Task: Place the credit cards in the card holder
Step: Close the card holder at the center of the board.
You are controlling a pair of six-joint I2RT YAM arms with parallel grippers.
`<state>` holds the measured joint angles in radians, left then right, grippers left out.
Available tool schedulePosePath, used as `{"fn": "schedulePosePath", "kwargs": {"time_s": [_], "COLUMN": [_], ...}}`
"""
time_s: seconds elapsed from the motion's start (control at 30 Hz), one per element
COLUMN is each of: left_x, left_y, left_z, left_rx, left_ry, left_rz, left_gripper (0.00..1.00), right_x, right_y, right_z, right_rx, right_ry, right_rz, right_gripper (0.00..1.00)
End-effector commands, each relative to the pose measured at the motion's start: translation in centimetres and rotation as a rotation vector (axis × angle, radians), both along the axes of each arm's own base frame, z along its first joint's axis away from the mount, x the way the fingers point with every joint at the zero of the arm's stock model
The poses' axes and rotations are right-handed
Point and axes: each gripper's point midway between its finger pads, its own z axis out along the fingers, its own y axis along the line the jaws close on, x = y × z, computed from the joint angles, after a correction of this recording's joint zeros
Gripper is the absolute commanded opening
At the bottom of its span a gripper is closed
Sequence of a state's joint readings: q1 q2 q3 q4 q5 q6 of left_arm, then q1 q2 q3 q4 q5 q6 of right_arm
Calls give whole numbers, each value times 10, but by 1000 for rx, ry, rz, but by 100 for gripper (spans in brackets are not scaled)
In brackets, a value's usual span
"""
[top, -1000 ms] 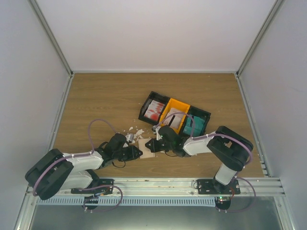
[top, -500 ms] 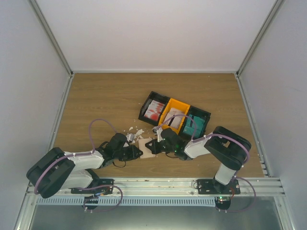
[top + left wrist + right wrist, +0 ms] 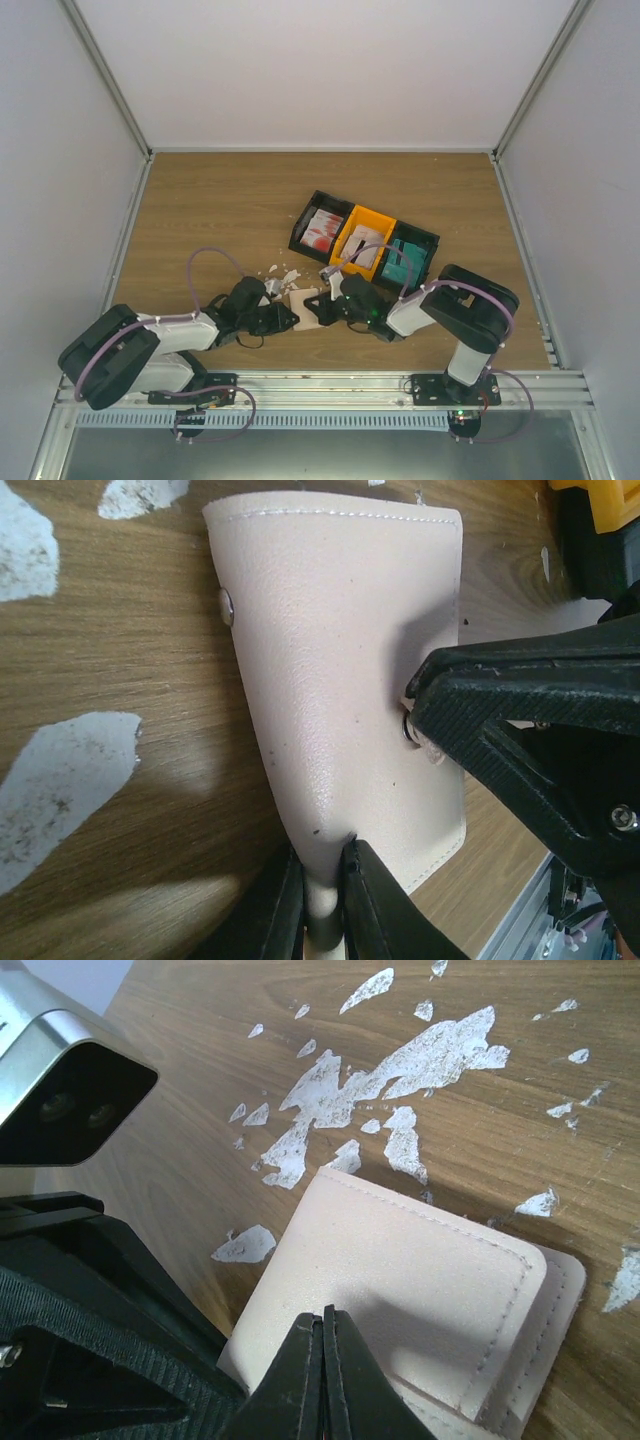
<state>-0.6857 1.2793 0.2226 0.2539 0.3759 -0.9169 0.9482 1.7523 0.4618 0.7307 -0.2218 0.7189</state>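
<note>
**Both grippers on card holder, cards in tray**

Wooden table point(image 3: 200, 210), big and mostly bare. On it, right of centre, a black tray point(image 3: 297, 236) with three bins, set on a diagonal. The left bin holds white credit cards with red blotches point(image 3: 320, 230). The orange middle bin holds pale pinkish-grey cards point(image 3: 362, 246), and the right bin holds teal cards point(image 3: 402, 262).

The card holder point(image 3: 340, 680) lies on the table just near of the tray's left end, between the two grippers. It is folded, with the beige outer face up. In the left wrist view its long axis runs straight away from the fingers, stitched end farthest.

The left gripper point(image 3: 322, 905) is clenched on the holder's near edge. The right gripper point(image 3: 322, 1325) has its tips pressed together against the holder at the snap side; whether it nips any material, can't tell.

White scraps point(image 3: 400, 1070) are scattered just beyond the holder.
</note>
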Motion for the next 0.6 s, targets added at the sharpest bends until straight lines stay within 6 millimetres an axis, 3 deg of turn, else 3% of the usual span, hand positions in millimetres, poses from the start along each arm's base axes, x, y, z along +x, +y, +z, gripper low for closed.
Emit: {"fn": "schedulePosePath", "kwargs": {"time_s": [0.0,0.13,0.4,0.57], "left_x": [1,1,2,2], "left_y": [20,20,20,20], "left_z": [-29,-31,-33,-33], "left_rx": [140,144,149,150], "left_ry": [30,31,34,33], "left_rz": [60,60,57,56], "left_gripper": [15,15,15,15], "right_x": [-97,-102,-104,-101], "right_y": [-49,-36,-30,-26], "right_z": [-80,-60,-49,-29], "right_rx": [-257,-170,-83,20], "right_ry": [275,248,276,299], "right_rz": [231,296,297,302], "right_gripper": [1,1,1,1]}}
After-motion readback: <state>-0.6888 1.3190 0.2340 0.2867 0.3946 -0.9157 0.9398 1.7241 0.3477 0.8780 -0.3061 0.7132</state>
